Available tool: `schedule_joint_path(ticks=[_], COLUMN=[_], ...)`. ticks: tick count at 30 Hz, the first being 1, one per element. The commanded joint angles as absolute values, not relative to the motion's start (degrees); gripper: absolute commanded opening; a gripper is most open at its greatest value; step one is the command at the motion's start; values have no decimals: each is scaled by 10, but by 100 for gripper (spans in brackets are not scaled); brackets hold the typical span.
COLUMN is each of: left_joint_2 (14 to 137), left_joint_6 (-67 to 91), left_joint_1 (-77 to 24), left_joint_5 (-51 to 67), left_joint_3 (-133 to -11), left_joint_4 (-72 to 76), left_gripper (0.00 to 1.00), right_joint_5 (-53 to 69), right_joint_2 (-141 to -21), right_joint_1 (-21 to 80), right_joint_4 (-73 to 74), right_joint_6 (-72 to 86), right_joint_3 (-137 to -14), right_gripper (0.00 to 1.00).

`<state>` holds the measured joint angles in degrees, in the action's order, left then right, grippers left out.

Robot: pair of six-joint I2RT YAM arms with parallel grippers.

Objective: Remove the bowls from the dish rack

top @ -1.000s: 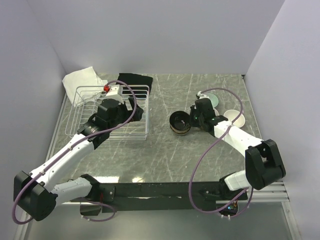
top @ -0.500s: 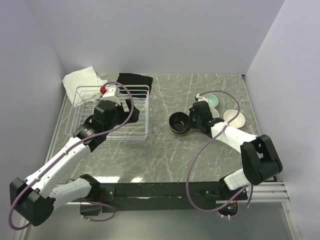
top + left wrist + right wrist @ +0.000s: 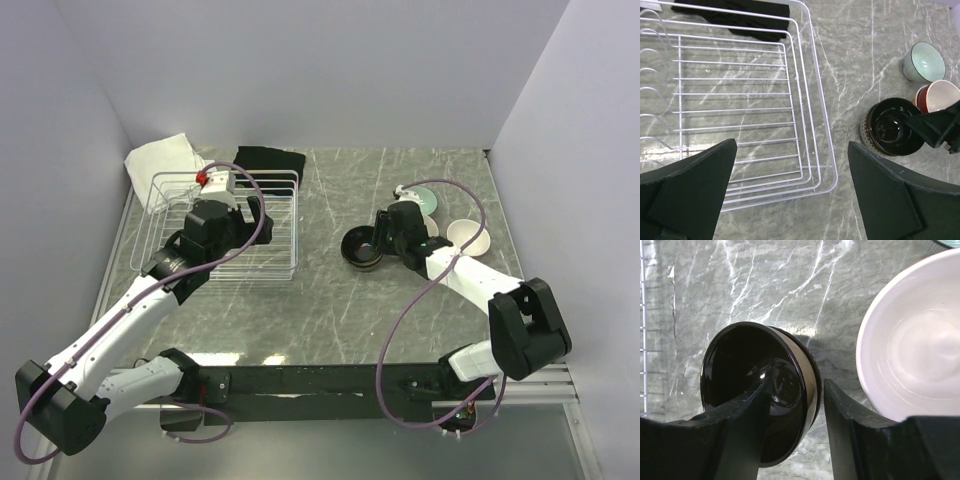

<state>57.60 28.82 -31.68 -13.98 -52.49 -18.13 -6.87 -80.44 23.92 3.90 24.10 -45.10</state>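
Note:
The white wire dish rack (image 3: 215,240) stands at the left, and its floor (image 3: 730,100) shows no bowls in the left wrist view. My left gripper (image 3: 258,215) (image 3: 791,145) hangs open above the rack's near right corner, holding nothing. A dark bowl with a black inside (image 3: 362,247) (image 3: 755,385) (image 3: 890,127) rests on the table. My right gripper (image 3: 380,243) (image 3: 797,384) is open astride its rim, one finger inside and the other finger (image 3: 840,410) just clear of the wall. A pale teal bowl (image 3: 425,198) (image 3: 924,61) and a red bowl with a pale inside (image 3: 940,95) (image 3: 915,340) stand beside it.
A white cloth (image 3: 160,160) and a black cloth (image 3: 270,160) (image 3: 735,12) lie behind the rack. Grey walls close the table on the left, back and right. The red bowl sits close to my right gripper's outer finger.
My right gripper's jaws have parted from the dark bowl's rim, leaving it on the table. The left arm has shifted slightly to the left over the rack, still open.

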Motion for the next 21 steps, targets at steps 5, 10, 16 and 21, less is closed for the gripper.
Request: schedule_joint_path(ticks=[5,10,16,21], left_joint_2=[575,574,577,579], left_joint_6=[263,255,250,247], left_joint_1=[-315,-315,-315,-315], left_joint_5=[-169,-179,-180,-182], left_joint_3=[-562,-567,-566,-573], left_joint_4=[-173,-177,-177,-180], left_gripper=[100,99,99,99], right_joint_5=[-102,-101,-99,-99], right_joint_2=[-756,-735,-750,-771], right_joint_1=[240,240,240,239], right_joint_4=[68,83,76,67], right_joint_6=[238,244,252,254], right_joint_3=[-481,-469,-456,-454], right_gripper=[54,36,20,12])
